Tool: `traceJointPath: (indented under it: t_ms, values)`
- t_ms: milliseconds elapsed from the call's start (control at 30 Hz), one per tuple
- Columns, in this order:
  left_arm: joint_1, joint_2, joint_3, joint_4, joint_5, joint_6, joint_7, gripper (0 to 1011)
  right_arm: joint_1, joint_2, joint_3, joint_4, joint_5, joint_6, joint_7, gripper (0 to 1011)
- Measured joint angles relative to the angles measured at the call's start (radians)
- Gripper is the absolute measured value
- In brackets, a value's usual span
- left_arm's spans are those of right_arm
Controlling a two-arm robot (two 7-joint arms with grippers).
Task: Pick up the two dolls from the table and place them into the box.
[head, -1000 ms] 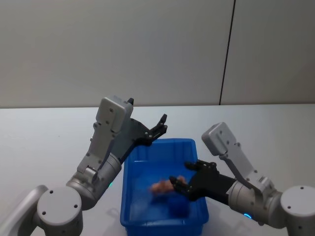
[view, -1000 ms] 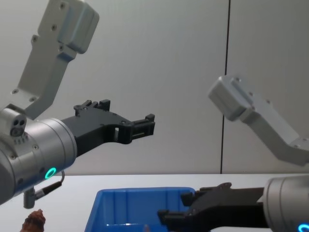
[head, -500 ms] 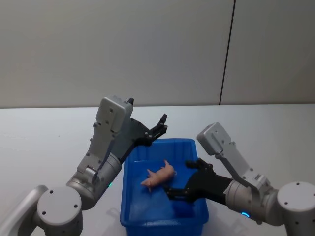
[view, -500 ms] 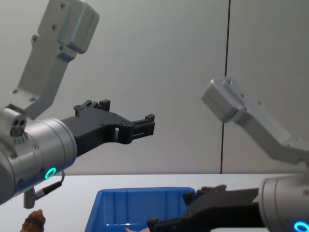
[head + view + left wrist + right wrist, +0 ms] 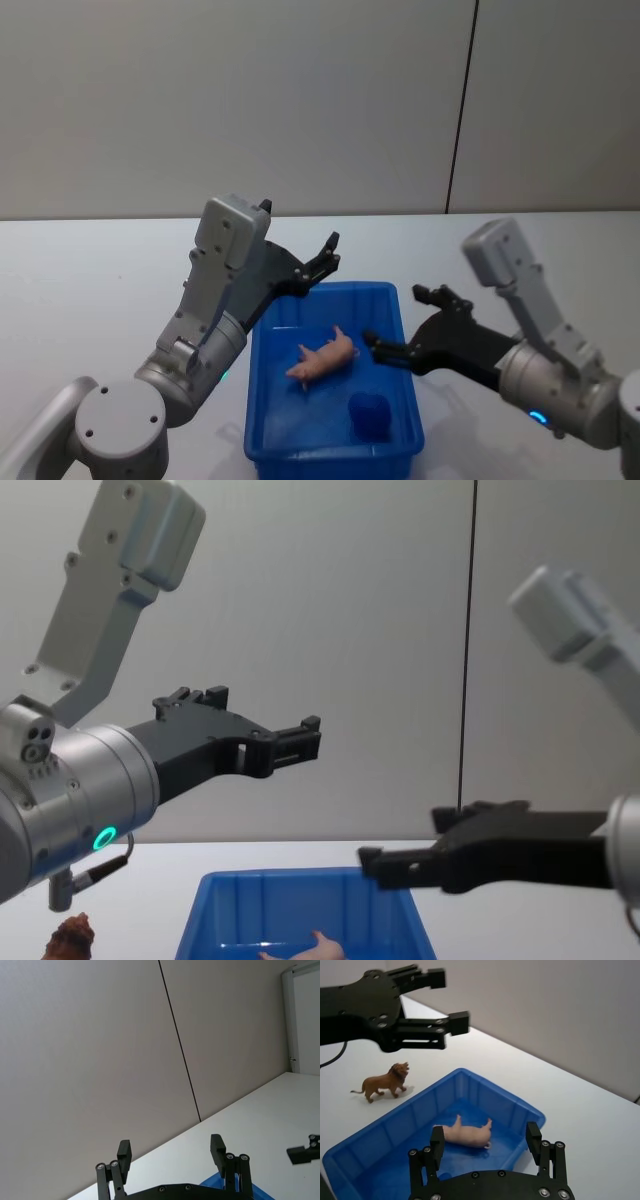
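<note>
Big picture: the plain white counter (image 5: 90,270) has the bright blue rectangular plastic box (image 5: 335,458) sitting in the middle. The robot's job looks about half done. The left gripper (image 5: 328,255) hangs in the air over the box's far left corner, fingers spread wide with nothing in them. The right gripper (image 5: 398,318) sits over the box's right rim, fingers also wide apart and empty. The smooth pale pink pig doll (image 5: 322,356) lies on its side on the box floor, so that one's sorted. The lumpy reddish-brown lion doll (image 5: 384,1082) stands upright on the counter just off the box's left side, clear of the wall. The left arm is probably the one for it, since it's the nearer one. Best bet is to drop straight down and pinch across the lion's body rather than the legs or tail. Then it should lift high enough to clear the thick rim before letting go, with the right arm keeping out of the way.
</note>
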Motion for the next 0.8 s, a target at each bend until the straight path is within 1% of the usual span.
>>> traceJointPath:
  t_ms: [67, 100, 133, 200, 300, 367, 467, 633, 667, 700, 733, 767, 800]
  values:
    - [0.0, 0.0, 0.0, 0.0, 0.0, 0.0, 0.0, 1001, -0.007, 0.006, 0.007, -0.008, 0.017, -0.004, -0.012, 1001]
    - [0.0, 0.0, 0.0, 0.0, 0.0, 0.0, 0.0, 1001, -0.016, 0.013, 0.015, -0.016, 0.036, -0.006, -0.03, 1001]
    - [0.0, 0.0, 0.0, 0.0, 0.0, 0.0, 0.0, 1001, -0.016, 0.013, 0.015, -0.016, 0.036, -0.006, -0.03, 1001]
    - [0.0, 0.0, 0.0, 0.0, 0.0, 0.0, 0.0, 1001, -0.032, 0.026, 0.031, -0.032, 0.073, -0.01, -0.062, 1001]
    - [0.0, 0.0, 0.0, 0.0, 0.0, 0.0, 0.0, 1001, -0.046, 0.035, 0.043, -0.045, 0.105, -0.012, -0.091, 1001]
    - [0.0, 0.0, -0.001, 0.0, 0.0, 0.001, -0.002, 1001, -0.066, 0.048, 0.061, -0.06, 0.149, -0.013, -0.13, 1001]
    - [-0.001, 0.0, -0.002, 0.0, 0.002, 0.006, -0.006, 1001, -0.08, 0.056, 0.072, -0.07, 0.18, -0.013, -0.158, 1001]
    - [-0.005, 0.006, -0.008, -0.007, 0.004, 0.035, -0.024, 1001, -0.113, 0.075, 0.103, -0.093, 0.261, -0.014, -0.23, 1001]
    - [-0.006, 0.009, -0.011, -0.01, 0.004, 0.05, -0.031, 1001, -0.118, 0.078, 0.107, -0.096, 0.272, -0.014, -0.237, 1001]
    - [-0.007, 0.011, -0.013, -0.013, 0.004, 0.058, -0.033, 1001, -0.128, 0.084, 0.116, -0.102, 0.294, -0.015, -0.255, 1001]
    - [-0.007, 0.014, -0.015, -0.015, 0.004, 0.063, -0.035, 1001, -0.128, 0.084, 0.116, -0.102, 0.294, -0.015, -0.255, 1001]
    - [-0.007, 0.02, -0.019, -0.021, 0.004, 0.084, -0.042, 1001, -0.136, 0.089, 0.123, -0.107, 0.312, -0.015, -0.269, 1001]
    - [-0.007, 0.023, -0.022, -0.024, 0.004, 0.092, -0.044, 1001, -0.139, 0.09, 0.126, -0.108, 0.319, -0.015, -0.275, 1001]
